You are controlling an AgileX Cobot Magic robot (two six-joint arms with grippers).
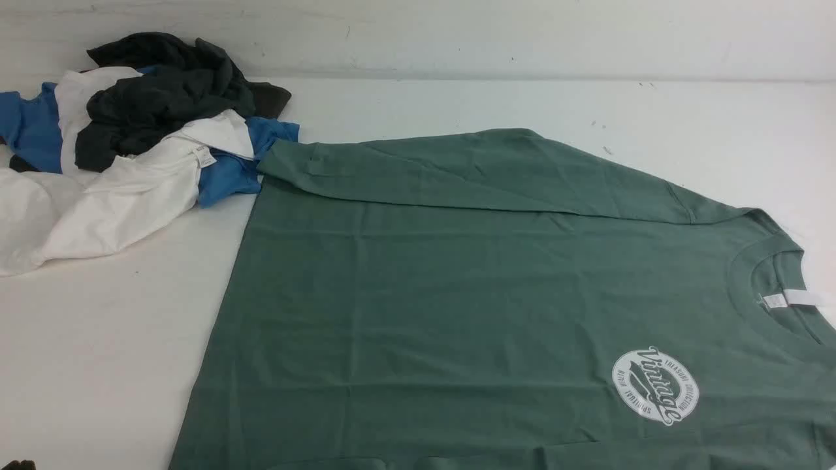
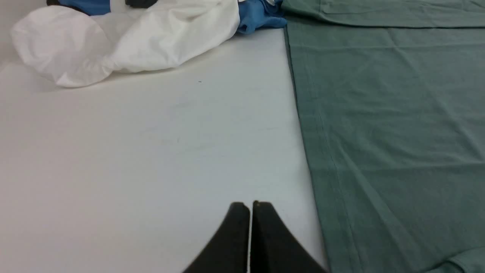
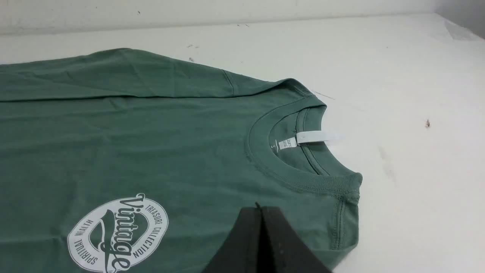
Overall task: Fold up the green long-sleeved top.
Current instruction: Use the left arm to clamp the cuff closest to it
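The green long-sleeved top (image 1: 470, 294) lies flat on the white table, neck to the right with a white tag, oval "Vintage" logo (image 1: 655, 393) face up, and the far sleeve folded across the body. Neither gripper shows in the front view. In the left wrist view my left gripper (image 2: 250, 205) is shut and empty over bare table, just left of the top's hem edge (image 2: 379, 125). The right wrist view has my right gripper (image 3: 260, 208) shut with nothing in it, above the top's chest (image 3: 151, 144) between the logo and the collar.
A heap of white, blue and dark grey garments (image 1: 130, 143) lies at the far left, touching the green sleeve's cuff end. The white garment (image 2: 125, 41) lies beyond my left gripper. A white wall closes the table's far edge.
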